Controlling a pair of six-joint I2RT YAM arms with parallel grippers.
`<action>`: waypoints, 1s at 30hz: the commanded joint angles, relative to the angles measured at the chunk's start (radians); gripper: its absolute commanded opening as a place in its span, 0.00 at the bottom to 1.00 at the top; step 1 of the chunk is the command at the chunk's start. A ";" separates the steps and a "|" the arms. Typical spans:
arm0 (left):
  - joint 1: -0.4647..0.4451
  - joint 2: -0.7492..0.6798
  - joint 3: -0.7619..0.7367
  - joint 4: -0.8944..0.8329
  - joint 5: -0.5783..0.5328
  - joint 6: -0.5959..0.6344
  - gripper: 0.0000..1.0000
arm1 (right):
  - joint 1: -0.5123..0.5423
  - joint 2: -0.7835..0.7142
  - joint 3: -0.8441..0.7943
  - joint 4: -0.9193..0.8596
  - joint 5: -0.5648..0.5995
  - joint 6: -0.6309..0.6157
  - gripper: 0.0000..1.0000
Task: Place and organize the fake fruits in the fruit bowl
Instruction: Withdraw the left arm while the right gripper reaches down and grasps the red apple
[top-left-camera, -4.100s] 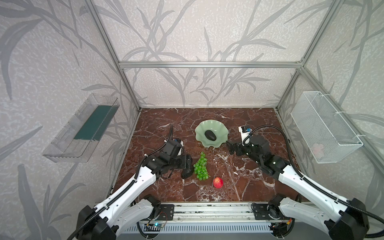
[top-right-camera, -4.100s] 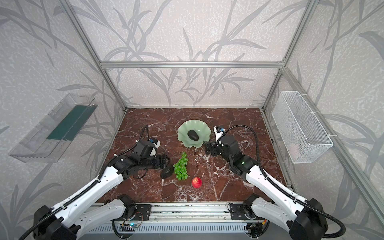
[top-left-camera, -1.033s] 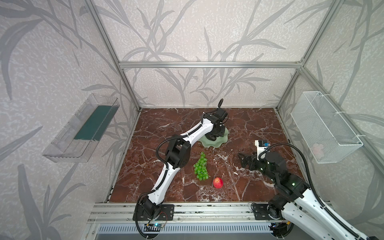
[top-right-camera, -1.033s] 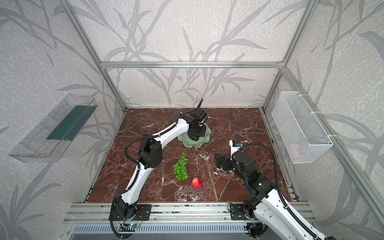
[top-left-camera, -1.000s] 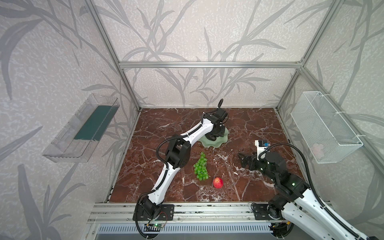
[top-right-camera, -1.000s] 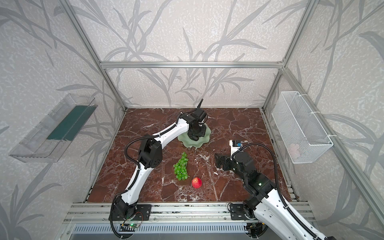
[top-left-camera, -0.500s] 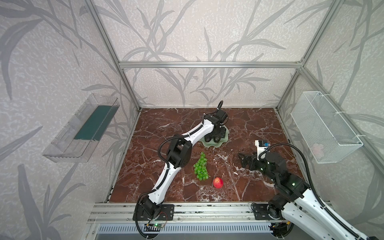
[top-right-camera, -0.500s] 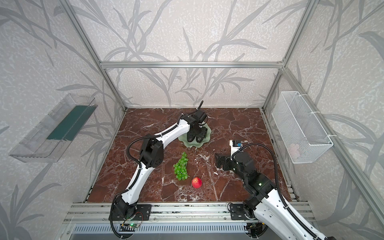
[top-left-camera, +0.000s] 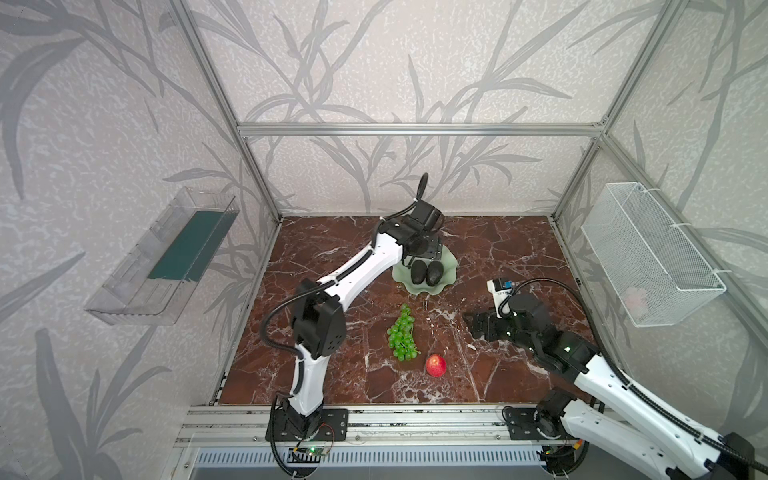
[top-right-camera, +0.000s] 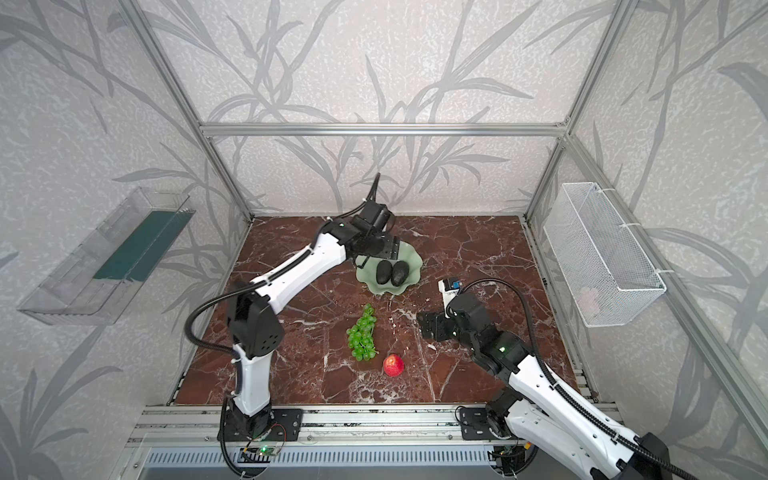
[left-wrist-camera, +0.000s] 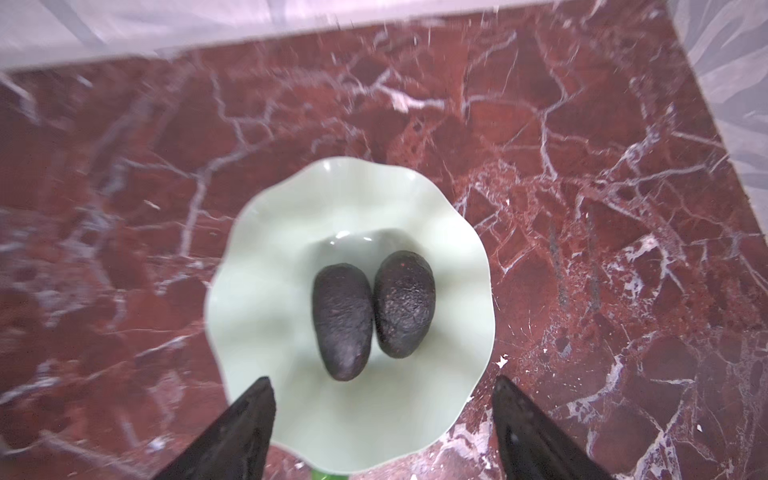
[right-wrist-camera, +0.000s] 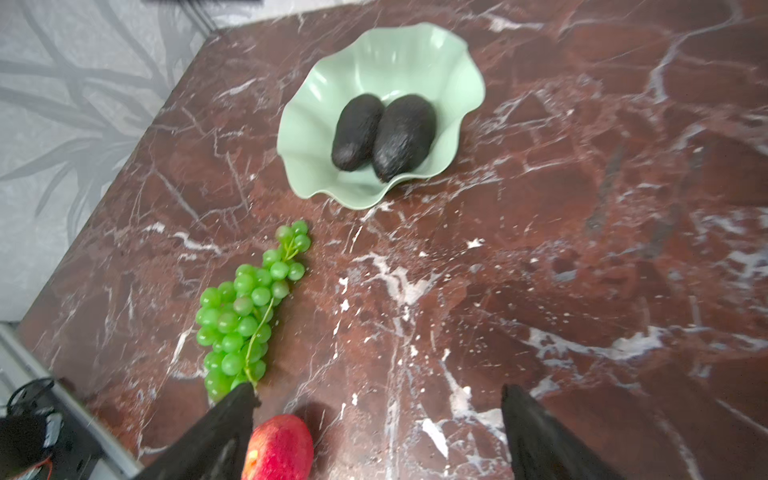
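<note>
Left gripper (left-wrist-camera: 382, 384) is hovering over the fruit bowl (left-wrist-camera: 270, 291), jaws spread wide, gripping nothing. Slimmer avocado (left-wrist-camera: 343, 322) and fatter avocado (left-wrist-camera: 405, 305) are lying side by side in the bowl's middle, touching. Grapes (top-left-camera: 402, 334) are lying on the marble tabletop (top-left-camera: 498, 249) near the bowl's front edge, red apple (top-left-camera: 436, 365) just beside them. Right gripper (right-wrist-camera: 378, 395) is hanging low near the apple, jaws apart, empty.
</note>
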 joint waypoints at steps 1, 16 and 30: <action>0.025 -0.199 -0.245 0.183 -0.091 0.071 0.95 | 0.092 0.031 0.008 -0.014 -0.011 0.088 0.92; 0.317 -0.764 -0.777 0.312 -0.162 0.184 1.00 | 0.445 0.297 0.060 -0.022 0.068 0.252 0.90; 0.420 -0.847 -0.923 0.351 -0.127 0.155 1.00 | 0.536 0.613 0.281 -0.205 0.208 0.268 0.83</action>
